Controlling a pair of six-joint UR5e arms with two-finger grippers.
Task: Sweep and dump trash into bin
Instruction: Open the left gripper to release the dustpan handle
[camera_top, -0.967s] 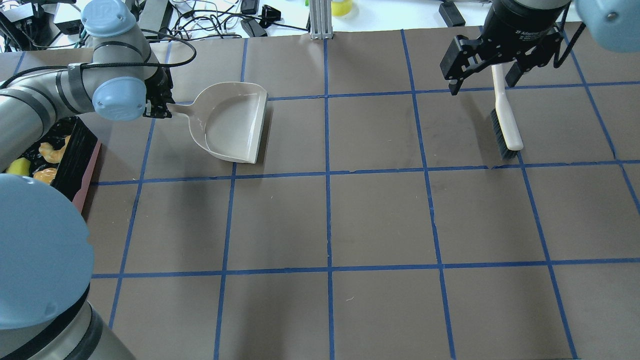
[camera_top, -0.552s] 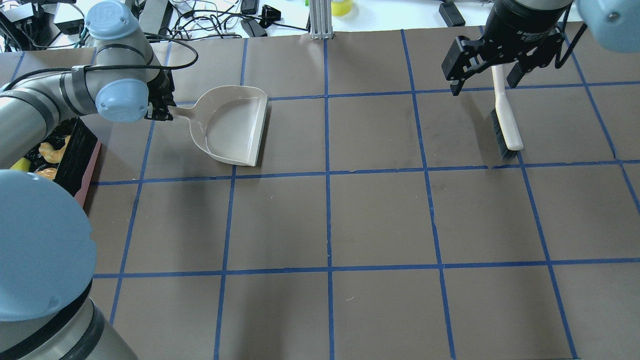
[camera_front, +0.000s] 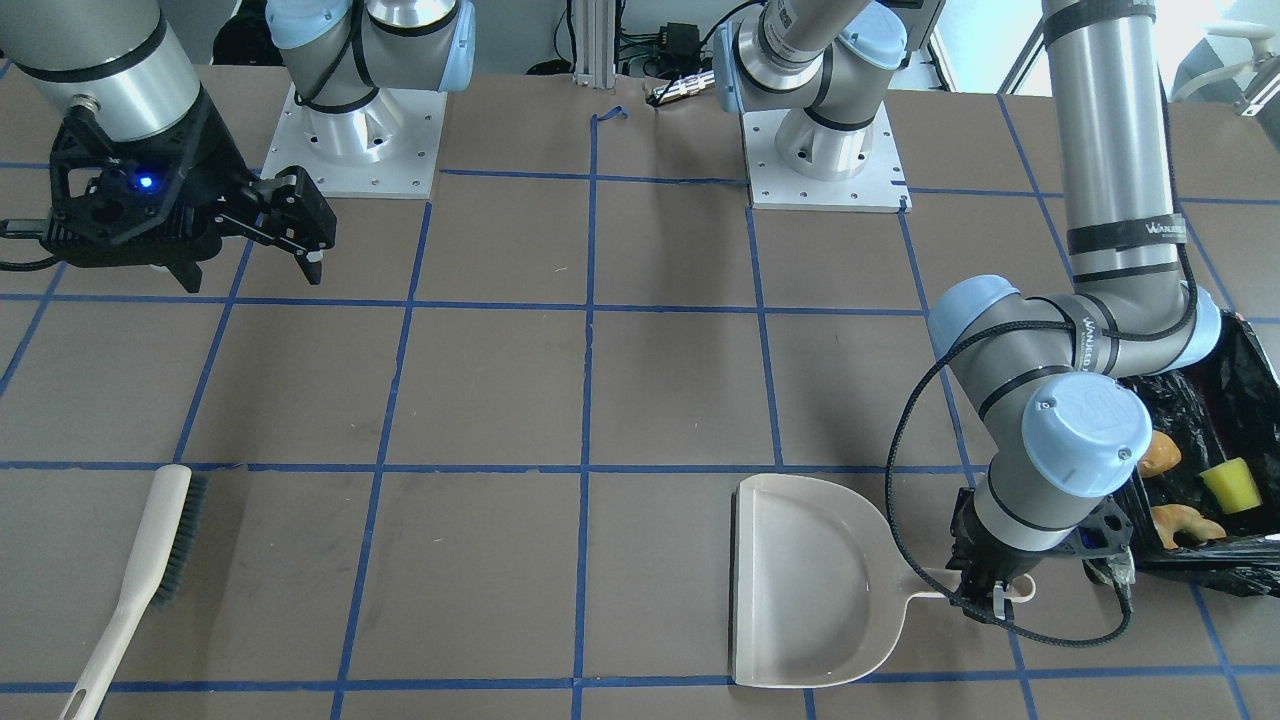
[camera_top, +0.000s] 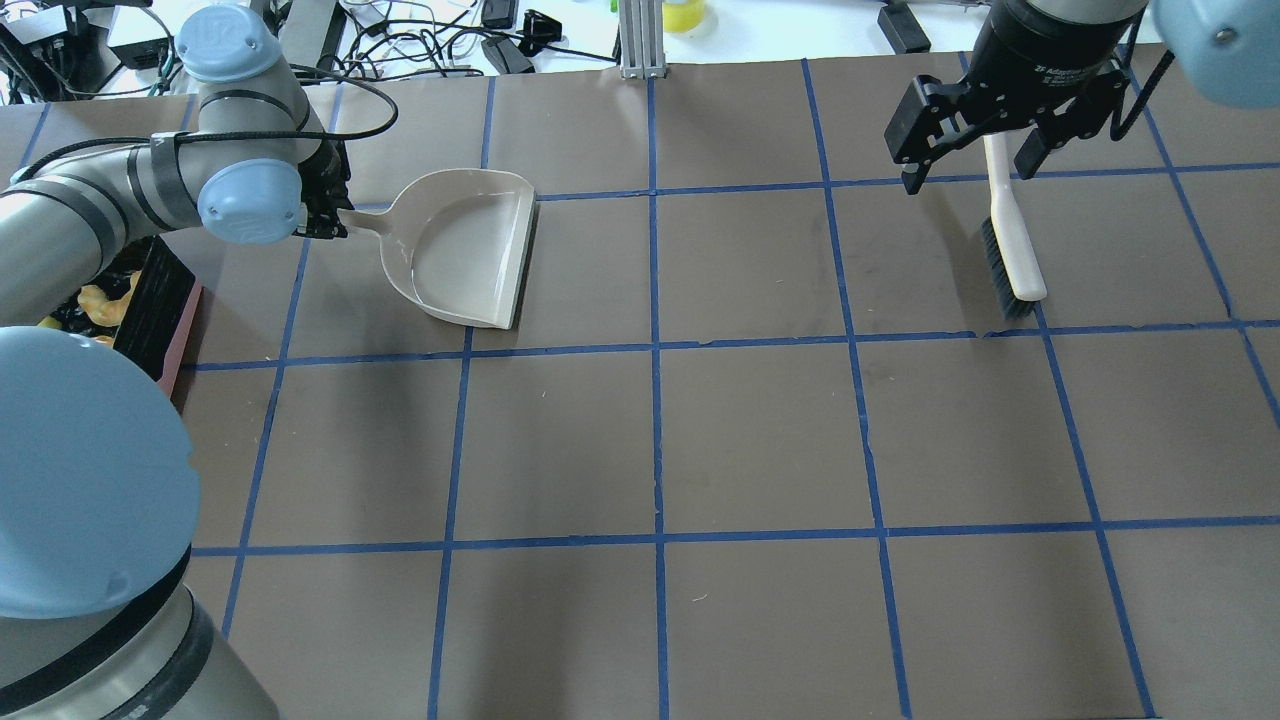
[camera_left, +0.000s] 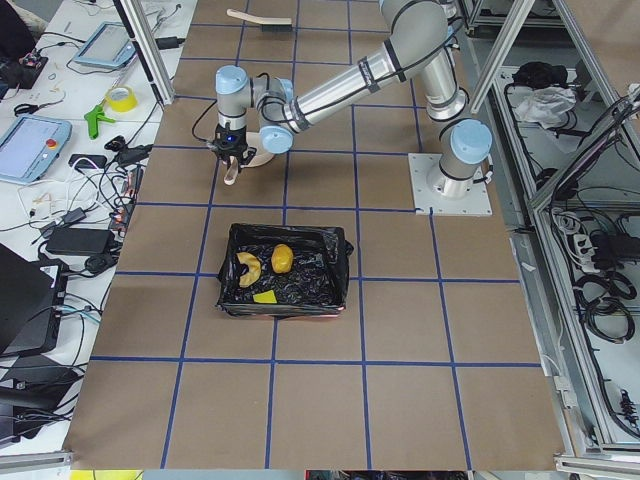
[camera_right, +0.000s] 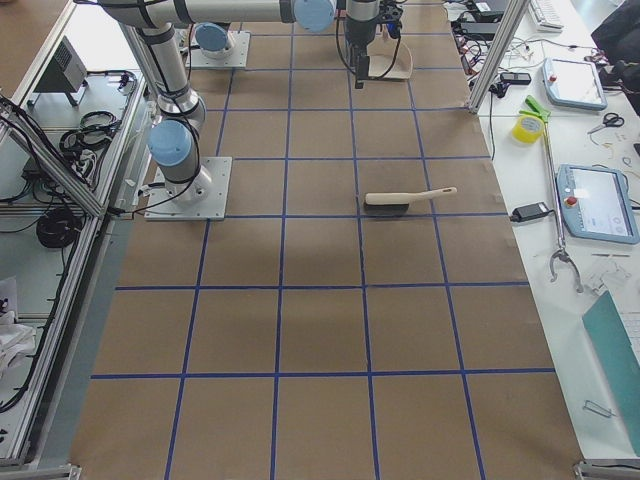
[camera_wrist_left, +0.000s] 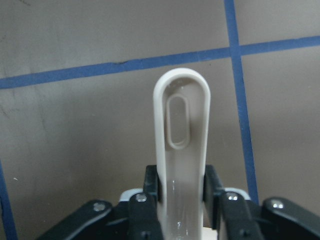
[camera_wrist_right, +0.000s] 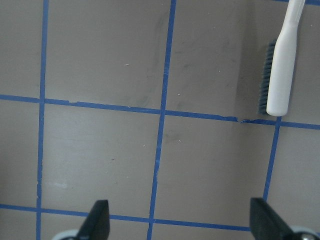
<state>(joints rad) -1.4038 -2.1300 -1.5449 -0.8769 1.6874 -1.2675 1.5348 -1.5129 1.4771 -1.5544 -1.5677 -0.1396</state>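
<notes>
Left arm's elbow creeps rightward - the dustpan (camera_top: 465, 250) in the left pincer (camera_top: 325, 215) slips a shade toward the desk's near edge. Right pincer (camera_top: 968, 175) holds still, open.

Left arm (camera_front: 1105, 130) and right arm (camera_front: 100, 60) are showing silver-grey tubes with pale blue joint caps, on white square base plates (camera_front: 400, 150) dotted with screws. Left one is wearing black bands with small white lettering, and a black cable (camera_front: 890, 490) is looping by its wrist. The right pincer (camera_front: 252, 272) is all black, blue light (camera_front: 147, 182) glowing on its mount.
</notes>
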